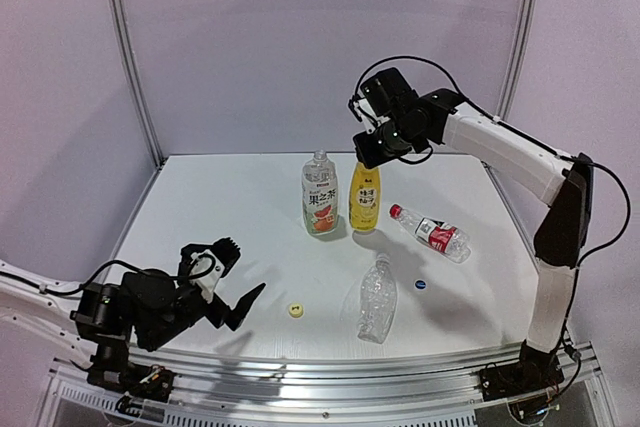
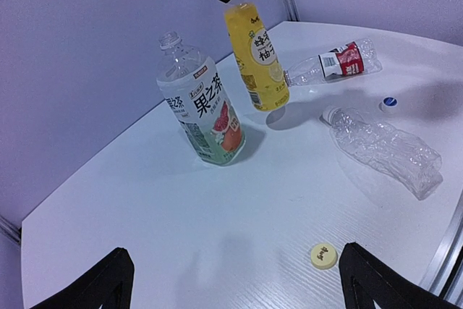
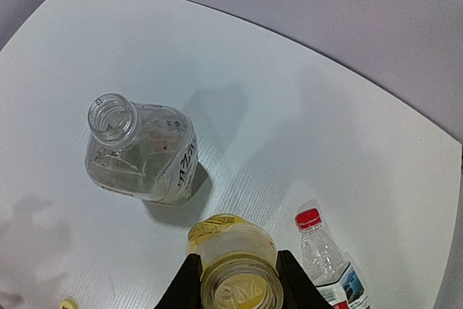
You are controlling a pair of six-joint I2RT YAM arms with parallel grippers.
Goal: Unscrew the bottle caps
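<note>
Yellow bottle (image 1: 364, 202) upright, open mouth pointing up

Top view: yellow bottle (image 1: 365, 199) mouth hidden behind right gripper (image 1: 372, 157). Right wrist: red-label bottle (image 3: 327, 262) and yellow cap (image 3: 67, 302) cut by bottom edge. Left wrist: left gripper (image 2: 237, 255) shows finger ends only, cropped at bottom. Blue cap (image 2: 390, 102) print too small to read.

White table (image 1: 200, 207): yellow cap (image 1: 295, 310) lies just beside the fingertips of the left gripper (image 1: 248, 269). Farther ahead, fruit-label bottle (image 1: 319, 194) stands upright, uncapped. Plain bottle (image 1: 377, 297) and red-label bottle (image 1: 432, 232) lie flat, blue-and-white cap (image 1: 421, 284) between them.
</note>
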